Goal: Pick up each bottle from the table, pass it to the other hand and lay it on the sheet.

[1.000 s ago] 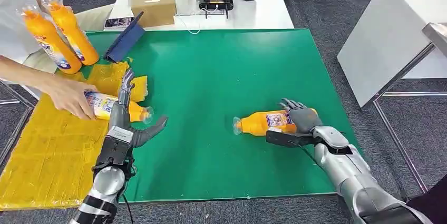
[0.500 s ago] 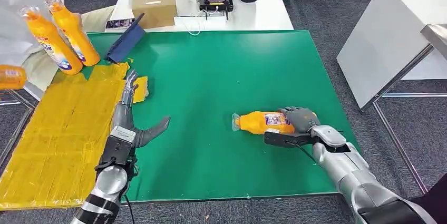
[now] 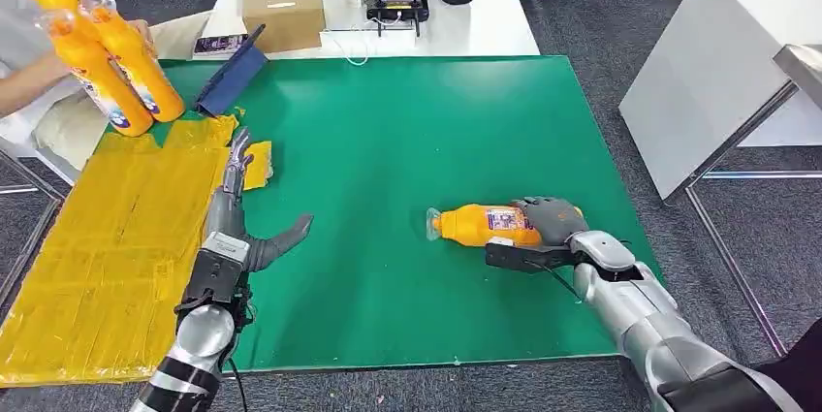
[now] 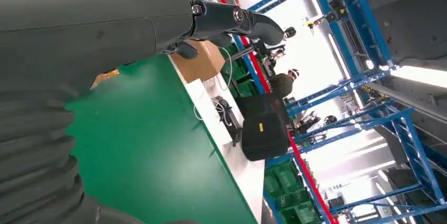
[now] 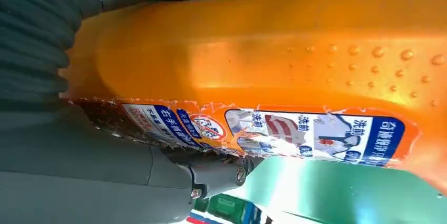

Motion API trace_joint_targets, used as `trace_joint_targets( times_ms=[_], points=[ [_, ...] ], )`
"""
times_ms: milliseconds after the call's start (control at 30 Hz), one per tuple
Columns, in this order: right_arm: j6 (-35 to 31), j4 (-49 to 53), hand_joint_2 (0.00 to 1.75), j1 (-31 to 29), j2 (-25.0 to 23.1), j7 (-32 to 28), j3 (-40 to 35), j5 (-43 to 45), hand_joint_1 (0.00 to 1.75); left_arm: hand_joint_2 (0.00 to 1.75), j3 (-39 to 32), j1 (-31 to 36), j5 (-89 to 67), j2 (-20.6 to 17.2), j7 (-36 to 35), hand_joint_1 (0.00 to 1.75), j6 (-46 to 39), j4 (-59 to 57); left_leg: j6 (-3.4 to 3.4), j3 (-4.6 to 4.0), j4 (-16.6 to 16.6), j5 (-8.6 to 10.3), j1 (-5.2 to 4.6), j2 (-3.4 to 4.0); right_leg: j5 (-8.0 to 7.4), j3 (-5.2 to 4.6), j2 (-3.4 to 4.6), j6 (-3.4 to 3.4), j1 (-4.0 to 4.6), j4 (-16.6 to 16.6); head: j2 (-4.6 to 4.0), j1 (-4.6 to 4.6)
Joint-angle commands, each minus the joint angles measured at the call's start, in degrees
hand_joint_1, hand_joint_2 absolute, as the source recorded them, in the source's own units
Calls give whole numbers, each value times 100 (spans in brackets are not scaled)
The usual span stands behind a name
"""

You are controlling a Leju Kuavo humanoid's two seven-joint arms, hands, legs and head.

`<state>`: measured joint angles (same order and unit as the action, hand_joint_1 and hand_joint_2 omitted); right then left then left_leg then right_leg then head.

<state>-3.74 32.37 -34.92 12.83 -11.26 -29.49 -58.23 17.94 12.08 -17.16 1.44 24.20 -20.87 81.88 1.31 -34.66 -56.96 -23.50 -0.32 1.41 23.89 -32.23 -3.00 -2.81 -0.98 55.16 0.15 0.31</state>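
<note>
The person's hand [image 3: 24,82] now carries a bottle away from the sheet [image 3: 107,247], while your right hand [image 3: 554,221] clasps the lying bottle [image 3: 480,225] on the desk [image 3: 388,141], unlifted, left hand [image 3: 242,228] spread empty.

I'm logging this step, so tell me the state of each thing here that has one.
Lying bottle: on its side on the green table, gripped by the right hand.
Left hand: empty, fingers spread.
Yellow sheet: bare.
Two standing bottles: upright.
Person's hand: holding another bottle.

Bottle [image 5: 295,71] label with Chinese print — 洗前 legible twice, dark blue on white, a round prohibition sign beside it, remaining small print too fine to read
</note>
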Motion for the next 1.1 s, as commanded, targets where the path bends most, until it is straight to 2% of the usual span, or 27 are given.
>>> trace_joint_targets(
  times_ms=[33, 67, 100, 233, 333, 367, 467, 500, 533, 600, 700, 900, 1100],
  points=[
    [43, -409, 175, 149, -45, 23, -223, -13, 175, 175, 138, 156, 31, -31, -15, 0, 12, -314, -9, 13, 5, -1, 10, -21, 3, 21, 8, 11, 7, -12, 0, 0],
    [43, -409, 175, 149, -45, 23, -223, -13, 175, 175, 138, 156, 31, -31, -15, 0, 12, -314, -8, 11, 5, -1, 8, -17, 2, 18, 5, 9, 6, -10, 0, 0],
    [-411, -215, 175, 241, -48, 61, -126, 53, 175, 175, 114, 127, 6, -19, -46, 0, -8, -257, -11, 15, 7, -1, 12, -23, 3, 23, 10, 13, 8, -12, 0, 0],
    [-1313, 393, 175, 474, -248, 502, 257, 81, 175, 175, 56, 5, -153, -4, -217, 0, 41, -23, -11, 11, 4, -3, 11, -12, 2, 16, 17, 13, 8, -9, 0, 2],
    [-2201, 1787, 175, 1086, -483, 820, 903, -72, 175, 175, 6, -226, -370, 44, -391, 0, 182, 251, -14, 8, 2, -8, 11, 1, 3, 12, 38, 16, 8, -4, 0, 0],
    [-2586, 2619, 175, 1466, -653, 841, 1269, -56, 175, 175, 10, -302, -458, 58, -453, 0, 257, 325, -16, 10, 1, -12, 12, 6, 5, 12, 47, 18, 10, -4, 0, 0],
    [-3128, 4333, 175, 2212, -982, 623, 1816, 306, 175, 175, 139, -379, -519, 68, -515, 0, 441, 335, -15, -10, -3, -14, 9, 2, 10, -5, 34, 16, 7, 6, 0, -2],
    [-3174, 5233, 175, 2466, -1381, -183, 1932, 1176, 175, 175, 331, -312, -489, -39, -507, 0, 763, 285, -17, -16, -6, -17, 10, -14, 17, -4, 26, 17, 9, 10, 0, 0],
    [-3122, 5488, 175, 2659, -1443, -979, 1968, 2527, 175, 175, 407, -256, -481, -6, -498, 0, 747, 189, -19, -14, -8, -23, 12, -7, 22, -7, 37, 20, 10, 13, 0, -2],
    [-3007, 5919, 175, 2779, -1580, -811, 1763, 2462, 175, 175, 553, -152, -424, -11, -496, 0, 813, 80, -19, -30, -7, -19, 10, -15, 21, -24, 23, 19, 9, 16, 0, -2],
    [-3025, 5755, 175, 2695, -1613, -824, 1633, 2520, 175, 175, 596, -126, -219, -60, -539, 0, 980, 137, -11, -60, -4, -9, 8, -24, 14, -49, 8, 11, 7, 11, 0, -2],
    [-3066, 5414, 175, 2567, -1611, -997, 1624, 2731, 175, 175, 570, -102, 197, -144, -603, 0, 1287, 187, -12, -50, -7, -10, 10, -27, 14, -40, 16, 16, 5, 8, 0, 2],
    [-2917, 5222, 175, 2478, -1609, -1066, 1487, 2871, 175, 175, 553, -16, 1074, -237, -699, 0, 1972, 145, -8, -63, 3, 0, 1, -19, 4, -57, 4, 8, 1, 3, 0, 0]
  ],
)
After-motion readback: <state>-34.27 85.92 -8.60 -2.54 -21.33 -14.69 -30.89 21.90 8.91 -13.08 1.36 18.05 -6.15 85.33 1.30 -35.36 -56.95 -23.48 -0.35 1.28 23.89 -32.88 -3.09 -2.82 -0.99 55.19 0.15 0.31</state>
